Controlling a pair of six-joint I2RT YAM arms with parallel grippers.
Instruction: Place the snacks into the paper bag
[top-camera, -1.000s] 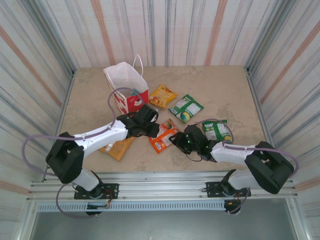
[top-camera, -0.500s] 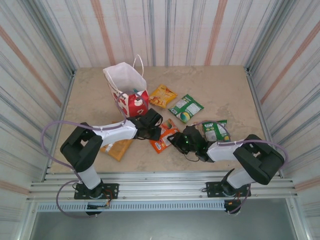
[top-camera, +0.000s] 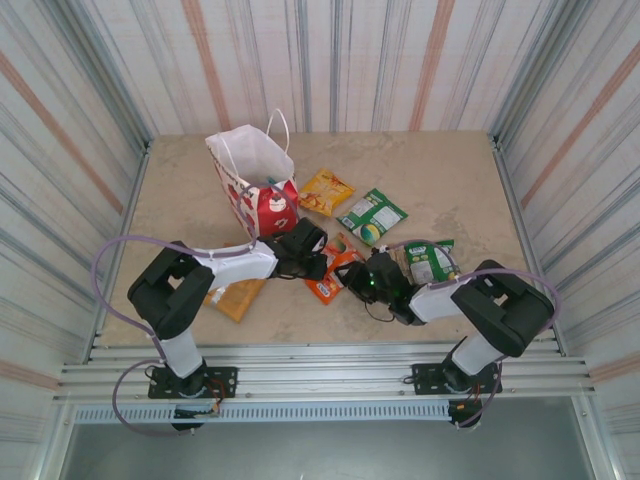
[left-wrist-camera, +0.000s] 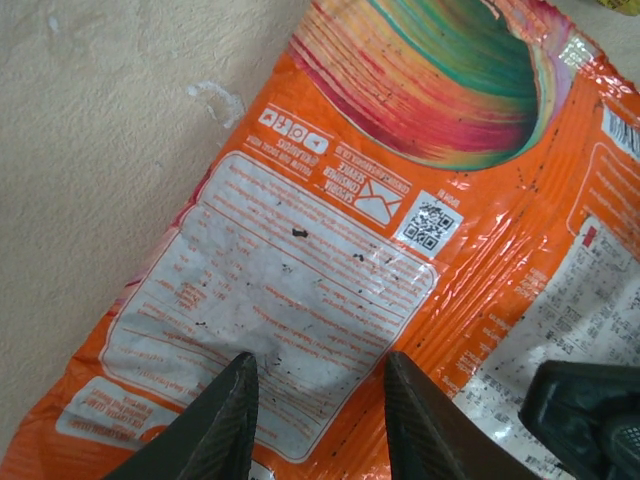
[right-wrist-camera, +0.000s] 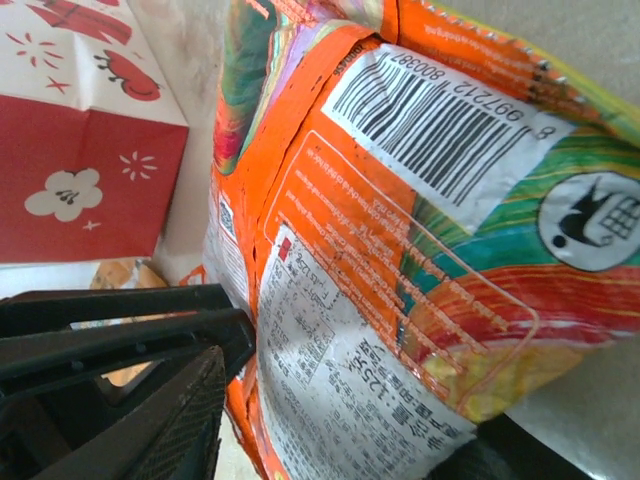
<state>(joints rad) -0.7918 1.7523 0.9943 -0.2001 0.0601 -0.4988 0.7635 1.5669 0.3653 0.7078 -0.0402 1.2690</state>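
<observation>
Left gripper (left-wrist-camera: 320, 365) partly closed, down on the orange packet (left-wrist-camera: 330, 250) near the paper bag (top-camera: 255, 180), right gripper (right-wrist-camera: 350, 410) straddling it, pinch unclear: opposing pulls could tear it.

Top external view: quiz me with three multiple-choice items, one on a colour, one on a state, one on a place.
1. The lower part of the paper bag is: A) blue; B) red; C) black.
2. The paper bag is: A) folded flat; B) tipped on its side; C) upright, mouth open.
3. The orange packet lies: A) between the left gripper and the right gripper; B) inside the paper bag; C) against the far wall.
Answers: 1 B, red with white figures; 2 C, its white inside shows from above; 3 A, the grippers flank it mid-table.
</observation>
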